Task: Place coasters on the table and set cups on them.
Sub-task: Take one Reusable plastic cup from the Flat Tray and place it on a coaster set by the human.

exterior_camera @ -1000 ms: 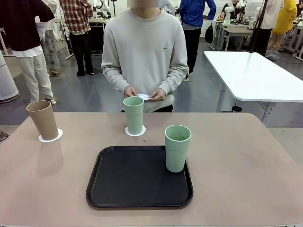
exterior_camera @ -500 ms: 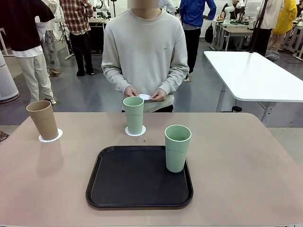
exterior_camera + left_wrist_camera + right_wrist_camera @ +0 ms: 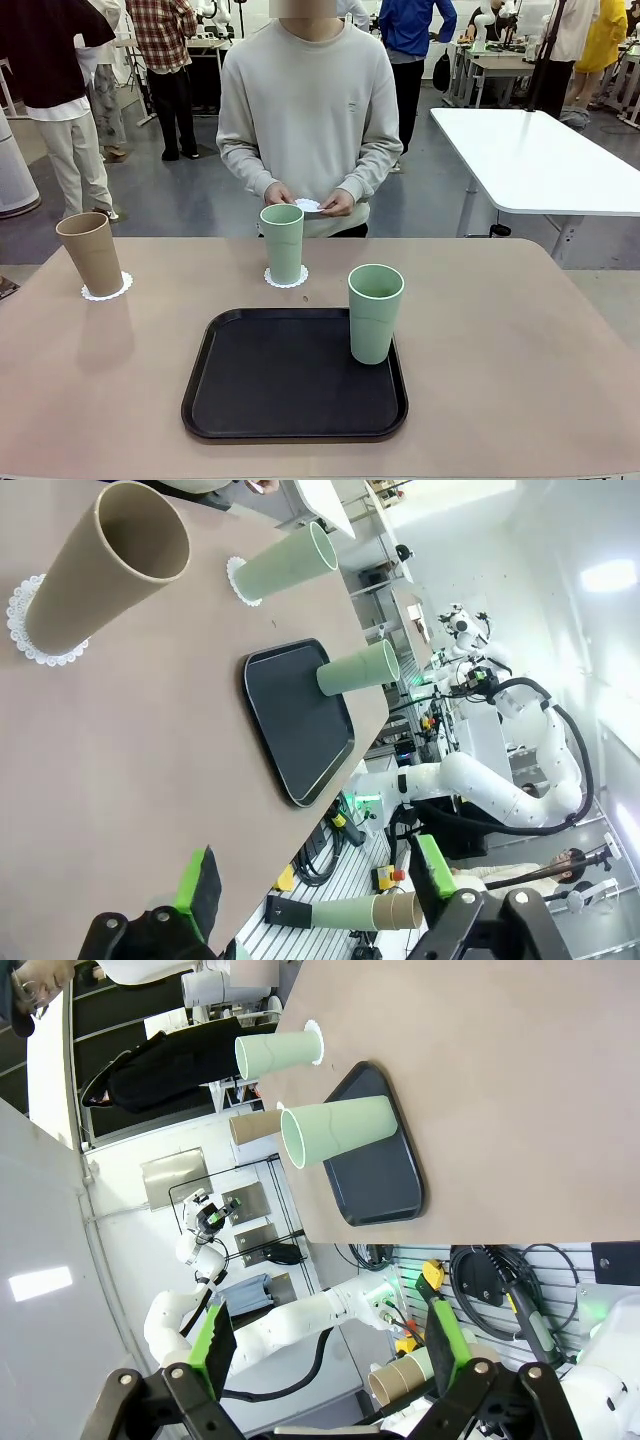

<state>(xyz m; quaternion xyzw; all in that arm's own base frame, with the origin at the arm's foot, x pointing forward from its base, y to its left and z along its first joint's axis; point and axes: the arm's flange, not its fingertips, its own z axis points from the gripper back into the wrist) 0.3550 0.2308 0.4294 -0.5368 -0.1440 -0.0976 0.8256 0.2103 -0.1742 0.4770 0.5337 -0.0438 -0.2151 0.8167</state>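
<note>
**Left gripper and right gripper are hanging spread wide, gripping nothing**
On the smooth beige-tan table, a tan-brown tumbler at left and a mint-green tumbler at centre are standing on lacy white paper coasters. A second mint-green tumbler is standing in the black rectangular tray at lower centre, and a person at upper centre is holding a third coaster.
</note>
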